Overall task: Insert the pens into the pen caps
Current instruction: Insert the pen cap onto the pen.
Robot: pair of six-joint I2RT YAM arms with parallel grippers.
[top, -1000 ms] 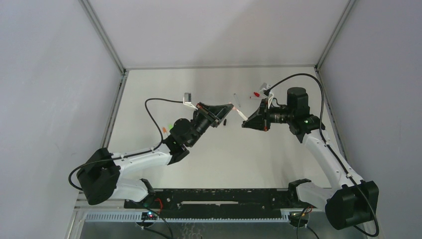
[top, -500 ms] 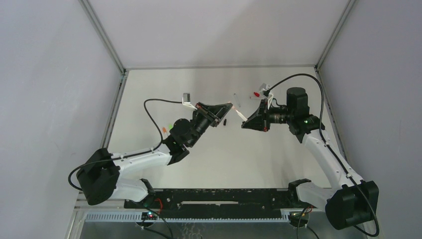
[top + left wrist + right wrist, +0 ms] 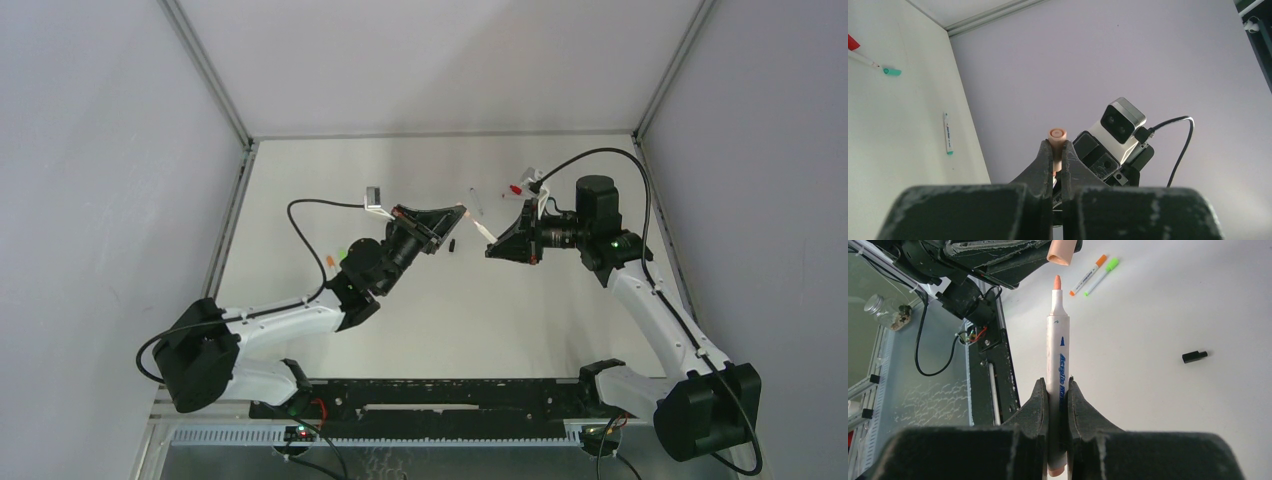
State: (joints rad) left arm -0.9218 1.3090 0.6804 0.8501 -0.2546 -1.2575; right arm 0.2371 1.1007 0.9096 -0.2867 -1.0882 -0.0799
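Left gripper (image 3: 1058,151) pinches an orange cap (image 3: 1057,133) tight; right gripper (image 3: 1058,390) clamps an orange-tipped marker (image 3: 1058,345). Its tip sits just short of the cap.

I count six pens: an orange-tipped pen (image 3: 1058,365), an orange-capped pen (image 3: 1088,275) and green-capped pen (image 3: 1101,277) at nine o'clock, a teal pen, white pen and red pen (image 3: 851,43) at one o'clock (the red half out of sight). Three caps off their pens: peach cap (image 3: 1057,133), black cap (image 3: 1194,356), teal cap (image 3: 892,72).
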